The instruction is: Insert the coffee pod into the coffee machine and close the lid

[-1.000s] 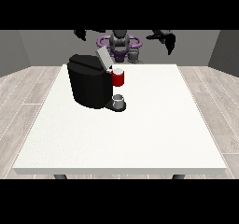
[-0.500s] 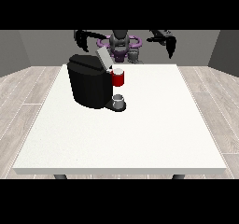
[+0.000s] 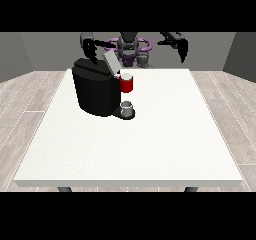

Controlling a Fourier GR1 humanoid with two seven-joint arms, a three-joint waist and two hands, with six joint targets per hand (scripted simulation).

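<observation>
Across the white counter [image 3: 150, 149], in the front view, the black coffee machine [image 3: 95, 91] stands on the left half, toward the far edge. Its grey lid [image 3: 111, 62] is raised and tilts up and away from the body, so the top is uncovered. A red thing at the machine [image 3: 126, 84] sits on the side that faces the view's right. Below it, a grey thing [image 3: 127, 106] stands upright on the machine's low base; whether it is the coffee pod cannot be told. What lies inside the machine's top cannot be seen.

The robot hand at the view's left [image 3: 89, 48] hangs above the machine's rear, near the raised lid, touching nothing visible. The robot hand at the view's right [image 3: 182, 48] hangs in the air beyond the counter's far edge, well apart from the machine, fingers pointing down and holding nothing. Whether the left-side hand's fingers are curled cannot be told.
</observation>
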